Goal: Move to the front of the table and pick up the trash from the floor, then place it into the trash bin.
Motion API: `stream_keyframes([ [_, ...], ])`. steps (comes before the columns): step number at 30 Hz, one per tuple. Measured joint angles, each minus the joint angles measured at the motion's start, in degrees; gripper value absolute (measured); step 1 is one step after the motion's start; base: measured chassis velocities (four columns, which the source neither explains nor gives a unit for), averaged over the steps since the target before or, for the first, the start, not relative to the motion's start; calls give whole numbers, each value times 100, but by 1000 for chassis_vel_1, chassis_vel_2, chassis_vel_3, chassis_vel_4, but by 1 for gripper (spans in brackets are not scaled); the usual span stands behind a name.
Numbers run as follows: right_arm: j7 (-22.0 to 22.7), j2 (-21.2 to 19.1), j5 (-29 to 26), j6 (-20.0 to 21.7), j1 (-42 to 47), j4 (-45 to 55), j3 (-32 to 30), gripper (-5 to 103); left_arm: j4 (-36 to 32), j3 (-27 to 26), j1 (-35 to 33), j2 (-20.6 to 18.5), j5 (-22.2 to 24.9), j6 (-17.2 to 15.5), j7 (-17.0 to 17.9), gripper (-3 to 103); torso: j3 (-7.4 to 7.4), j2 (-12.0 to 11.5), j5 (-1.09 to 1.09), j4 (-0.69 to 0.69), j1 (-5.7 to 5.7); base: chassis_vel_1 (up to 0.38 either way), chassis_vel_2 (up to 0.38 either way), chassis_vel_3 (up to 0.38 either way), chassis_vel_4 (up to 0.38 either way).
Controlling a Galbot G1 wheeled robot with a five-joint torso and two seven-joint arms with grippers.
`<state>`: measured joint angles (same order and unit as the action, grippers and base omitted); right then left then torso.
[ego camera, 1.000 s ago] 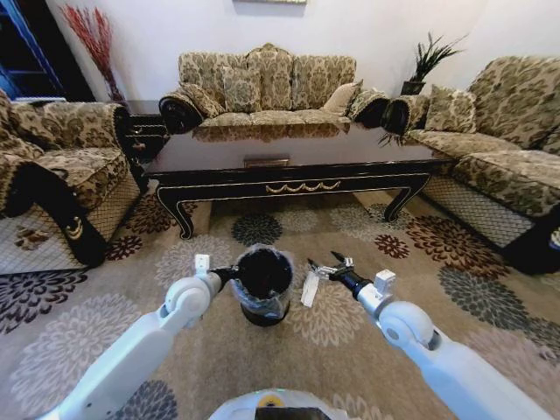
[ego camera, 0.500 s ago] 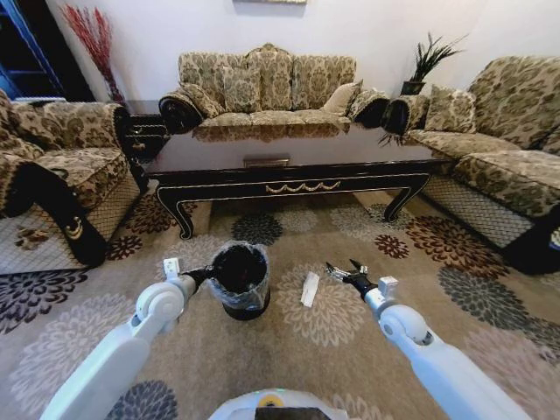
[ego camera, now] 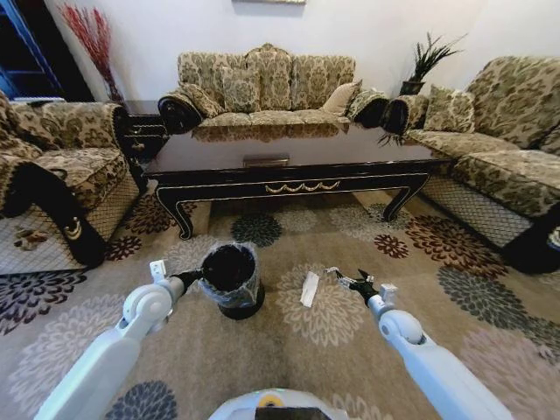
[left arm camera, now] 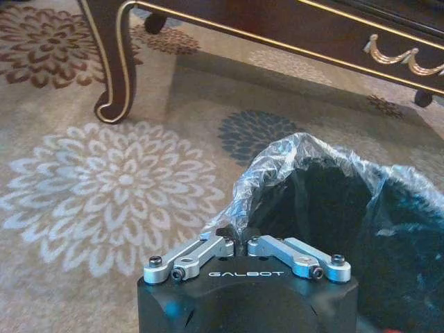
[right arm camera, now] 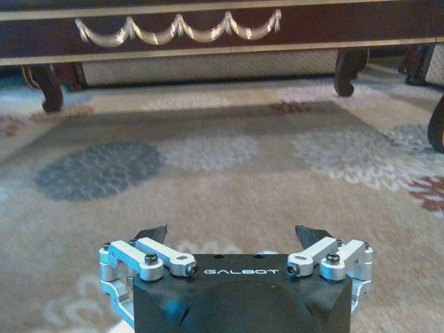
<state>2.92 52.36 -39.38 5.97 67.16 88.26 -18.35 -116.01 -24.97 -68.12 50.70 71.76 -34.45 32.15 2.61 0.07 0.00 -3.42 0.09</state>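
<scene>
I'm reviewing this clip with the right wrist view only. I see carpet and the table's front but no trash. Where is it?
Observer: A white wrapper lies on the floor, just left of the open right end effector, which isn't holding it.
Operator: And the bin?
Observer: The bin is left of the wrapper, in front of the table.
Operator: What's the left arm doing?
Observer: The left end effector is shut on the bin's liner at the rim.
</scene>
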Motion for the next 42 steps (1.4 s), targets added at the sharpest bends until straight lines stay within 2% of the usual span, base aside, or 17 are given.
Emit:
stream_keyframes([
  [8, -85, 50, 114, -52, -100, -384, 66, 100, -76, -86, -128, 110, 20, 33, 31, 4, 0, 0, -1, -4, 1, 0, 0, 0, 0],
  [31, -67, 207, 390, 30, -476, -909, 332, 100, 62, -44, -62, 161, 23, 37, 64, 4, 0, 0, -1, -2, 1, -4, 7, 6, -5],
  [42, -110, 451, 632, 33, -1146, -1965, 855, 100, 95, 30, 37, 100, 84, 37, 62, 4, 0, 0, 0, -2, 1, 0, 0, 0, 0],
])
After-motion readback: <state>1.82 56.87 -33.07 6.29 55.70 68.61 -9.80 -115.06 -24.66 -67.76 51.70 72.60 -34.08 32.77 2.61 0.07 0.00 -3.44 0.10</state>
